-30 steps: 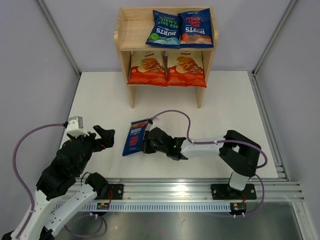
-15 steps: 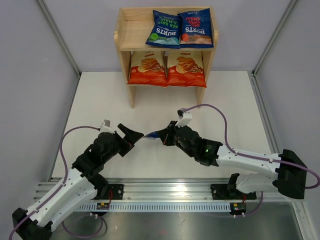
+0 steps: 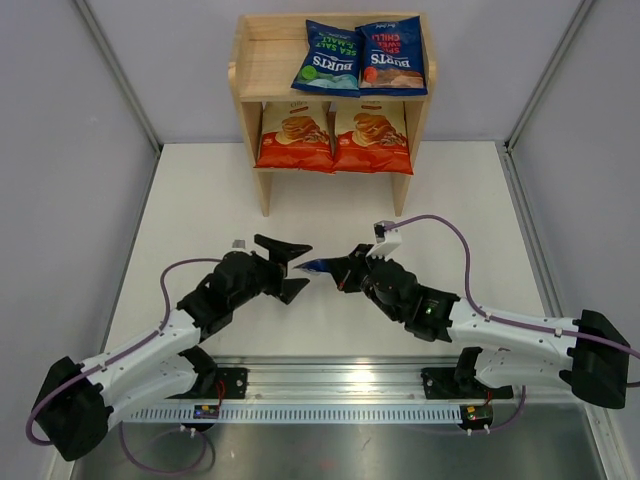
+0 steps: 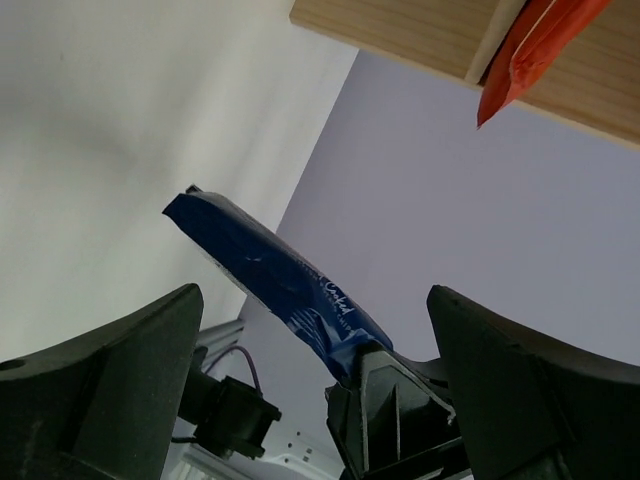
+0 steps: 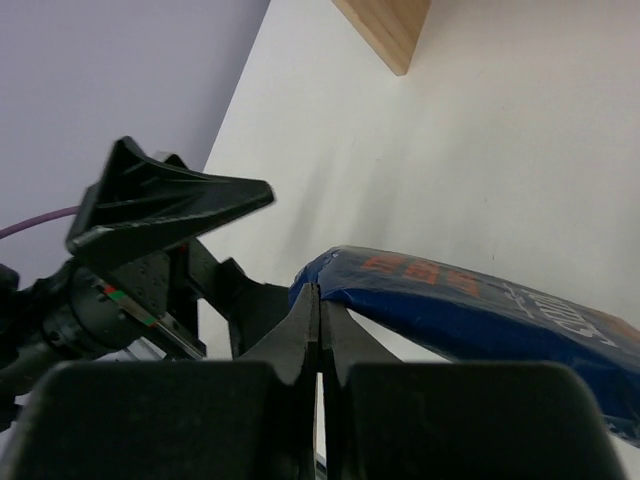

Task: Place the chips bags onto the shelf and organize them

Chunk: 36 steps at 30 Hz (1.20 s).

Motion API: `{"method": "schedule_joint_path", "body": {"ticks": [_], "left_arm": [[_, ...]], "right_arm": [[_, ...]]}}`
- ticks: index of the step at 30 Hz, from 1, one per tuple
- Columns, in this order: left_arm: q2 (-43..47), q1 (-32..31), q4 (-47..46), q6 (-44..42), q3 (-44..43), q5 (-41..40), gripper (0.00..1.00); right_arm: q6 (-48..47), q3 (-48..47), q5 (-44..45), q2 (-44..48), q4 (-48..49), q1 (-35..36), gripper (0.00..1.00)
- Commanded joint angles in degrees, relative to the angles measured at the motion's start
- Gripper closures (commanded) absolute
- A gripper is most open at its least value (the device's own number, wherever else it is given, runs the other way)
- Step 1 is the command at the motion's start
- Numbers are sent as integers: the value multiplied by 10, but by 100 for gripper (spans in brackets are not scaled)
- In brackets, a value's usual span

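Note:
My right gripper (image 3: 345,270) is shut on the edge of a dark blue Burts bag with red lettering (image 3: 318,266) and holds it above the table. In the right wrist view its fingers (image 5: 318,300) pinch the bag's end (image 5: 470,300). My left gripper (image 3: 300,266) is open and faces the bag's free end, which lies in front of its gap (image 4: 312,292) without touching. The bag (image 4: 270,280) shows there too. The wooden shelf (image 3: 250,70) holds a teal Burts bag (image 3: 328,55) and a dark blue Burts bag (image 3: 392,55) on top, and two Cassava bags (image 3: 296,135) (image 3: 372,135) below.
The shelf stands at the table's far edge, its legs (image 3: 264,195) on the white table top (image 3: 200,200). Grey walls close the sides. A metal rail (image 3: 400,375) runs along the near edge. The top tier's left part (image 3: 270,55) is bare wood.
The right gripper lifted the blue bag off the table and swung it up to the right. The left arm reached in from the left with its jaws open toward the bag.

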State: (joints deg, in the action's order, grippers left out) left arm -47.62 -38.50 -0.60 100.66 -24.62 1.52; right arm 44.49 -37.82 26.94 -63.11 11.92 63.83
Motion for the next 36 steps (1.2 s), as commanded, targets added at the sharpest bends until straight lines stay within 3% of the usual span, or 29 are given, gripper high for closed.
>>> {"method": "schedule_joint_path", "body": {"ticks": [1, 6, 8, 10, 11, 13, 18, 23, 24, 27, 28, 31, 36], "left_arm": [[-41, -25, -106, 65, -22, 37, 1], [-74, -34, -131, 69, -32, 32, 1], [-72, -34, -136, 69, -32, 18, 6], [-74, -34, -141, 68, -27, 4, 16], [-75, -34, -149, 68, -25, 2, 26], [-82, -34, -158, 70, -20, -3, 35], [-98, -32, -208, 67, -4, 1, 70], [-86, -25, -222, 33, -7, 1, 80], [-81, -24, -216, 5, -13, -1, 81], [-52, -11, -186, -64, -25, -13, 83], [-42, -6, -177, -83, -33, -13, 85], [-2, 7, -159, -176, -47, -50, 86], [66, 14, -184, -364, -54, -57, 87]], "right_arm": [[-22, 7, 11, 15, 85, -2, 100], [-35, 20, -30, 12, 125, -2, 100], [-34, 38, -52, 17, 157, -2, 100], [-27, 56, -70, 20, 188, -1, 100], [-27, 61, -78, 21, 199, -1, 100], [-30, 67, -104, 20, 217, 0, 100], [-38, 72, -136, 26, 239, 3, 100], [-41, 85, -129, 53, 224, 3, 99], [-41, 86, -124, 67, 214, 2, 85], [-28, 86, -111, 104, 158, 3, 62], [-24, 83, -102, 115, 115, 3, 47], [1, 58, -76, 168, -9, 2, 24], [2, -18, -94, 232, -213, -20, 16]]}}
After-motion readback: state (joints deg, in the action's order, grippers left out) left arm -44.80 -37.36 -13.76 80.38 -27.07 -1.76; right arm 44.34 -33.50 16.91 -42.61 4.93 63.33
